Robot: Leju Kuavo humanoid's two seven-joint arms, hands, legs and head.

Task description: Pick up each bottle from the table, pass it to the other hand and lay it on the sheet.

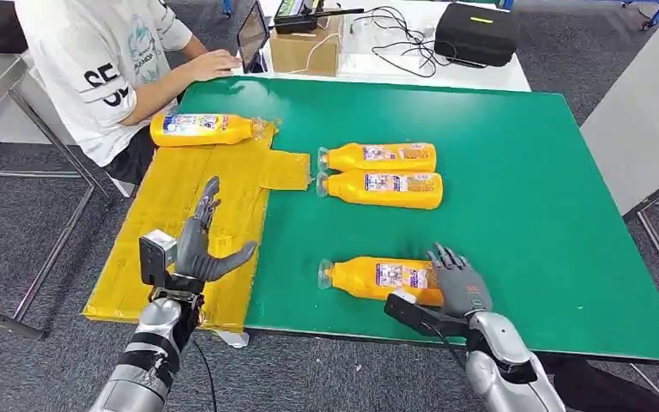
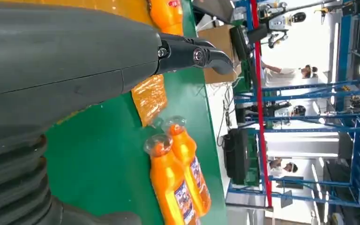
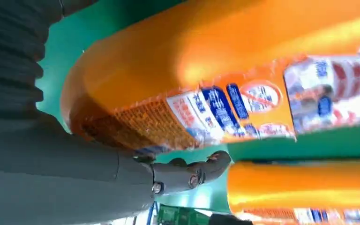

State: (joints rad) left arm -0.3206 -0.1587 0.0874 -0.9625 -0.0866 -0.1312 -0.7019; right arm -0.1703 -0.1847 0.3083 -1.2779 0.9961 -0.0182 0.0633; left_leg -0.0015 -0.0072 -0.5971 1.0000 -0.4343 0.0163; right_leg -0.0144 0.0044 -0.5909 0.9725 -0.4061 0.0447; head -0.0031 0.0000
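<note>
Four orange bottles lie on the green table (image 1: 515, 172). One rests on the yellow sheet (image 1: 180, 215) at its far end (image 1: 199, 129). Two lie side by side mid-table, the farther (image 1: 379, 157) and the nearer (image 1: 383, 189), also seen in the left wrist view (image 2: 180, 187). The front bottle (image 1: 373, 277) lies near the table's edge, and my right hand (image 1: 459, 279) sits at its base end with fingers spread over it; the right wrist view shows this bottle (image 3: 206, 70) close above a finger (image 3: 187, 171). My left hand (image 1: 197, 249) hovers open over the sheet (image 2: 150, 96).
A person (image 1: 107, 69) sits at the table's far left corner, one hand by a laptop (image 1: 251, 36). A cardboard box (image 1: 305, 47), cables and a black case (image 1: 476, 33) stand on the white table behind. The front edge runs just below my right hand.
</note>
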